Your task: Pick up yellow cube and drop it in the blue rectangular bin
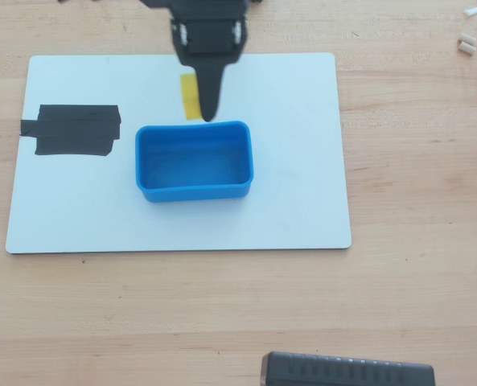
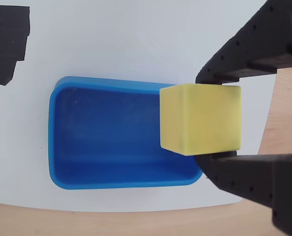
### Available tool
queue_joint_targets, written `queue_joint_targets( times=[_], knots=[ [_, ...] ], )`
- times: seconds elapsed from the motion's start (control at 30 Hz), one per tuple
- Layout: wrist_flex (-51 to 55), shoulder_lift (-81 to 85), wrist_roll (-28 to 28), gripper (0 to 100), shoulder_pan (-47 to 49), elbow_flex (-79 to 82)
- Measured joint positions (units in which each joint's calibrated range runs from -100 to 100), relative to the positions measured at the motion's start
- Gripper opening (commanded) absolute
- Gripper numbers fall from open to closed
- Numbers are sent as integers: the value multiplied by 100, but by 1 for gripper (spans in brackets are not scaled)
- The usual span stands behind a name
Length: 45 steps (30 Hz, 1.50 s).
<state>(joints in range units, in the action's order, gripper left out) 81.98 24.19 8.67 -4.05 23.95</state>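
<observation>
My black gripper (image 1: pixel 208 111) is shut on the yellow cube (image 2: pixel 201 119) and holds it in the air. In the wrist view the cube sits between the two black fingers (image 2: pixel 244 54), above the right end of the blue rectangular bin (image 2: pixel 121 183). In the overhead view the cube (image 1: pixel 191 96) shows as a yellow patch beside the gripper, just beyond the far rim of the bin (image 1: pixel 194 193). The bin is empty and stands near the middle of the white board.
The white board (image 1: pixel 302 161) lies on a wooden table. A black tape patch (image 1: pixel 73 130) is on the board left of the bin, also in the wrist view (image 2: pixel 5 44). A black device (image 1: pixel 347 371) lies at the near edge. Small white bits (image 1: pixel 466 44) lie far right.
</observation>
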Motion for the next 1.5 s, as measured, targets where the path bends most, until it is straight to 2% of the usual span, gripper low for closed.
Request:
queue_joint_targets(
  times=[0.17, 0.47, 0.53, 0.7, 0.93, 1.0, 1.23, 1.5],
  knots=[
    [-857, 53, -5, 15, -48, 852],
    [-1820, 142, 0, 15, -159, 1393],
    [-1943, 151, 0, 16, -159, 1513],
    [-2076, 160, 0, 25, -159, 1553],
    [-2058, 249, 0, 26, -127, 1573],
    [-1952, 408, 0, 24, -127, 1643],
    [-1413, 1633, -112, 1, 32, 2024],
    [-716, 3356, -239, 0, 413, 2766]
  ],
)
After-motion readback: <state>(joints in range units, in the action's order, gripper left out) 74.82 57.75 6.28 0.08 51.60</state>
